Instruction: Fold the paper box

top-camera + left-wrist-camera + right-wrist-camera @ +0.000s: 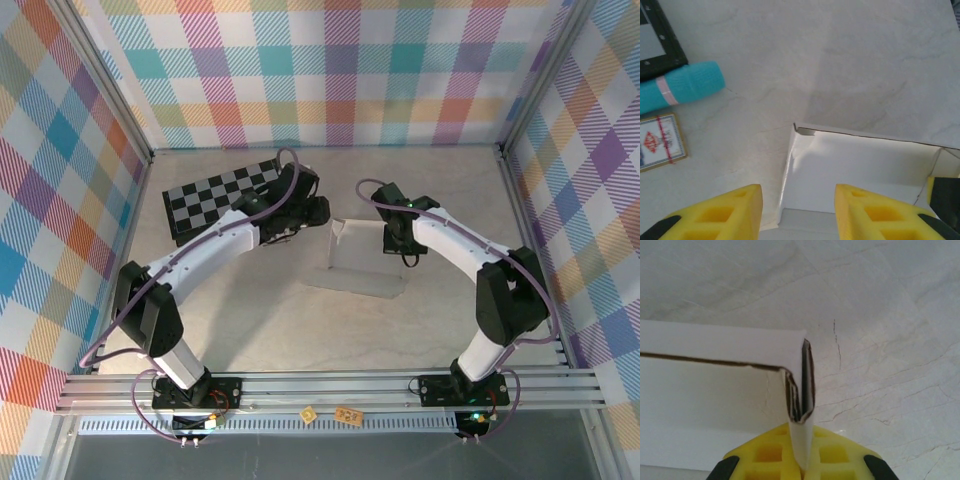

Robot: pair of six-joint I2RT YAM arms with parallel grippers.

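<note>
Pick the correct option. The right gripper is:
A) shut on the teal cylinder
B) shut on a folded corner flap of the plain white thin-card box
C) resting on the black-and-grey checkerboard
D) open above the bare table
B: the right wrist view shows the right gripper closed tight on a folded corner flap of the plain white thin-card box.

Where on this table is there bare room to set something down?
Bare: the near strip between the paper box and the arm bases, and the far right corner beyond the right hand. Crowded: far left, around the checkerboard, teal tube, card and left hand.
</note>
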